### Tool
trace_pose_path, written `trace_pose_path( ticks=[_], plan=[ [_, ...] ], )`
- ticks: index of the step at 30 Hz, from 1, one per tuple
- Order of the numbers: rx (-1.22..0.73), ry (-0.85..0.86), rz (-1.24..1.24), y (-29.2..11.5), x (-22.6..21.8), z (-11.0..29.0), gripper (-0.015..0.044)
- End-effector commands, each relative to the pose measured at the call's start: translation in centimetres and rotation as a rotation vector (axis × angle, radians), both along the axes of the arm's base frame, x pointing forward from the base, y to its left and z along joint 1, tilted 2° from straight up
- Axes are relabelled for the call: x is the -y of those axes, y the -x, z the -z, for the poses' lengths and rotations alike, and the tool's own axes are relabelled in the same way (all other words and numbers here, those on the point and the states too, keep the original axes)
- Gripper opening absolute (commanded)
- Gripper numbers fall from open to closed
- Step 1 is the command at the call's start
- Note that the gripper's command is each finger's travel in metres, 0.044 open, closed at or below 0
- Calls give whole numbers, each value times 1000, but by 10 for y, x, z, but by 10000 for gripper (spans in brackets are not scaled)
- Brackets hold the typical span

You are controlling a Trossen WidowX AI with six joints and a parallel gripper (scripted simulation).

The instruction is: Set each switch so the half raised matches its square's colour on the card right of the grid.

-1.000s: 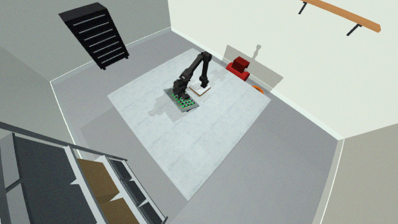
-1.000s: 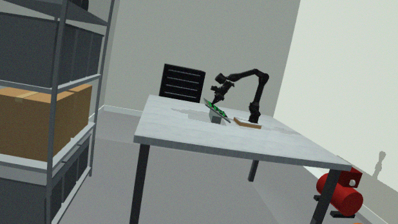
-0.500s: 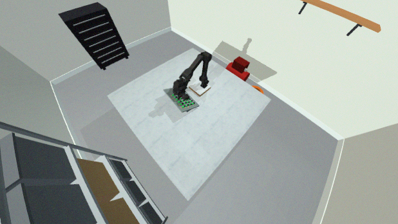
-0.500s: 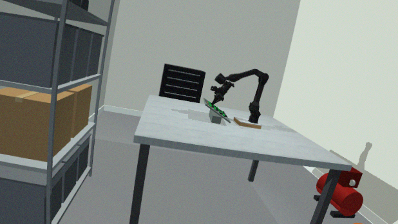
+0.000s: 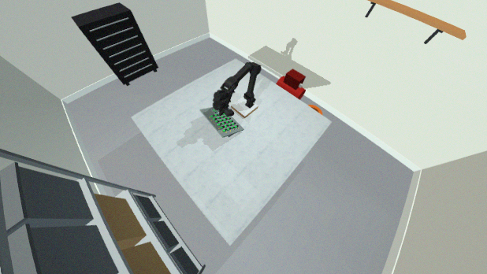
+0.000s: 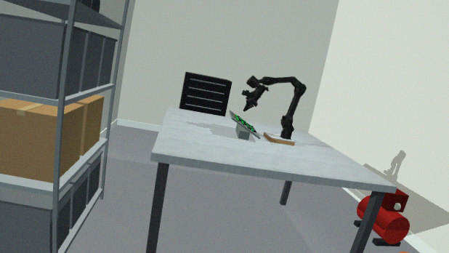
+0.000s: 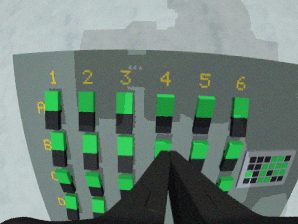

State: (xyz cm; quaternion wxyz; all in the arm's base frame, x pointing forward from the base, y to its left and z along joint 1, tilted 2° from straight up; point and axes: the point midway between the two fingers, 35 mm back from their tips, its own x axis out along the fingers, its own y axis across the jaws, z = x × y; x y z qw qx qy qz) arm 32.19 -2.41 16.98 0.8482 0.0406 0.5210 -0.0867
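Note:
A tilted grey switch panel (image 5: 236, 131) (image 6: 248, 136) (image 7: 143, 76) stands on the white table, with columns numbered 1 to 6 and lettered rows of green and dark grey rocker switches. My gripper (image 7: 166, 157) (image 6: 248, 107) (image 5: 217, 110) is shut and empty. Its black tip hangs just above the panel, over the column 4 switch (image 7: 162, 144) in the second row. The far-row column 4 switch (image 7: 165, 112) shows beyond the tip. The small card (image 7: 268, 168), a grid of green and dark squares, lies at the panel's right edge. The nearer rows are partly hidden behind the fingers.
The arm's base stands on a wooden plate (image 5: 244, 109) (image 6: 279, 139) beside the panel. A metal shelf with cardboard boxes (image 6: 43, 134), a black cabinet (image 5: 115, 41) (image 6: 205, 94) and a red tank (image 5: 291, 83) (image 6: 384, 218) stand on the floor around the table (image 5: 244, 177) (image 6: 254, 160).

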Motion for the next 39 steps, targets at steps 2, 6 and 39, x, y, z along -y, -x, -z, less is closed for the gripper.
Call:
trace_pose_path(
  ticks=[2, 6, 39],
  plan=[
    [-11, -1, 1, 8, -3, -7, 0],
    [-13, -4, 1, 30, -34, 8, 0],
    [14, 1, 1, 11, -34, 65, 0]
  ],
)
